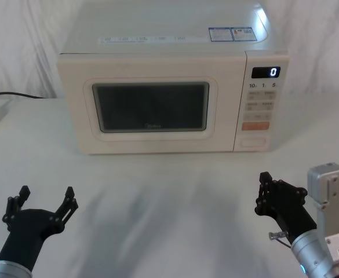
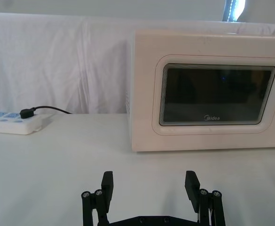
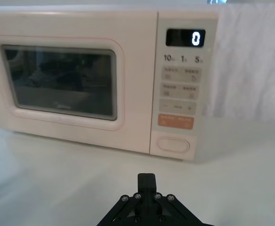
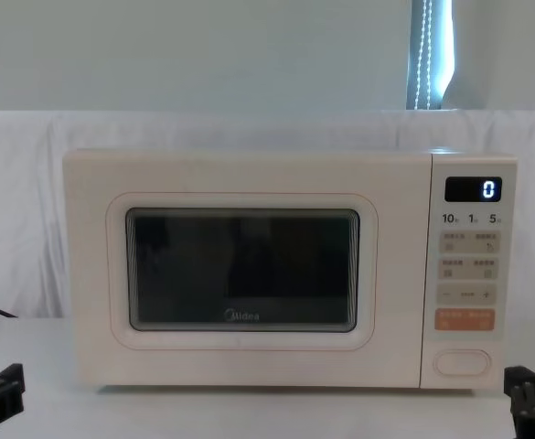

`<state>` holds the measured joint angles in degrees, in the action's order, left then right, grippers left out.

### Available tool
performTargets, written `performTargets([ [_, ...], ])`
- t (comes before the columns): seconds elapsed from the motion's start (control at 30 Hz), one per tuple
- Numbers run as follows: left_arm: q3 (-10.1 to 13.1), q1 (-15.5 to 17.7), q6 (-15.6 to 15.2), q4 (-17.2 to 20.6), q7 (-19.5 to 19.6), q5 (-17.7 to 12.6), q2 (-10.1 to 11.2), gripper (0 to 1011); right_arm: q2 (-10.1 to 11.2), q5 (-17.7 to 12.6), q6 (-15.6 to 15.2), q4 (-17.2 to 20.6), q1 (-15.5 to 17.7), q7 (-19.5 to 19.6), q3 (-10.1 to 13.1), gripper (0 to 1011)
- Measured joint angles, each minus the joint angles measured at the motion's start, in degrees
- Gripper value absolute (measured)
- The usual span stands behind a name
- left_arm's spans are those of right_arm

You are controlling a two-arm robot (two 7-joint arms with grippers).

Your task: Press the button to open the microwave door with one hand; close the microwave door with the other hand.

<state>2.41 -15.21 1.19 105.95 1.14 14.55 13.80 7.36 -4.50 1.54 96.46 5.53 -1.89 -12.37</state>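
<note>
The left gripper (image 1: 44, 200) hovers low over the white table (image 1: 157, 197) at the robot's near left, its two black fingers (image 2: 107, 184) spread wide apart with nothing between them; the left wrist view shows both fingertips pointing toward the microwave's left half. The right gripper (image 1: 264, 194) hovers at the near right, well short of the oven, its fingers drawn together into a single narrow black tip (image 3: 146, 181) that aims roughly at the control side.

The microwave (image 1: 163, 43) stands at the middle of the table, its long axis running left to right and its front facing the robot. The microwave door (image 1: 152, 104) is closed, flush with the cabinet, and takes up the left and central part of the front; its dark rounded window lies wide rather than tall, with the grey Midea logo (image 4: 242, 316) under the glass. The narrow control panel (image 1: 260, 75) sits on the right, the digital display (image 1: 266, 72) at its top reading 0. The button (image 1: 253, 141), a cream pill lying horizontally, is at the panel's bottom, just under the orange key (image 1: 255, 125). Neither gripper touches it.

A power strip (image 2: 12, 121) with a black plug lies on the table at the far left, well apart from the oven.
</note>
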Motion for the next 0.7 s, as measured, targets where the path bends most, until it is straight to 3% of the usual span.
performTargets([
  [0.3, 0.00, 0.00, 0.00, 0.00, 0.00, 0.00, 0.00, 1001, -2.32, -0.26, -2.16, -5.47, -4.99, -1.77, 1.84, 0],
  [0.7, 0.00, 0.00, 0.00, 0.00, 0.00, 0.00, 0.00, 1001, -3.42, -0.26, -3.44, -12.54, -11.14, -3.84, 2.87, 0],
])
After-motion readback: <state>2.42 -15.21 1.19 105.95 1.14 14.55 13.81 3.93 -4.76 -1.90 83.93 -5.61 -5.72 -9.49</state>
